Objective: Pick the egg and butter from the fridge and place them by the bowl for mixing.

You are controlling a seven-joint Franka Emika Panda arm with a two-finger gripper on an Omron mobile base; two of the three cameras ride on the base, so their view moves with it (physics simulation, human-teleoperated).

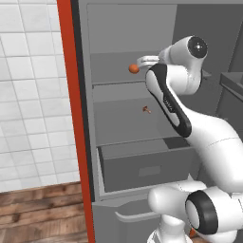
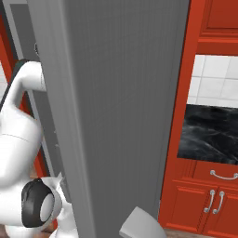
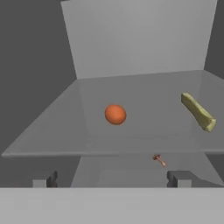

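The fridge stands open with my arm reaching into it. On its upper shelf lies the small orange-brown egg, a little ahead of my gripper and centred between the fingers. The pale yellow butter stick lies on the same shelf, off to the right. My gripper is open wide, short of the shelf's front edge, with nothing between its fingertips. From the left base view the egg sits just left of my hand. The bowl is out of view.
A small red-and-white item lies on the shelf below. A grey drawer juts out under that. The fridge's grey door rises close on my right, with red cabinets beyond it.
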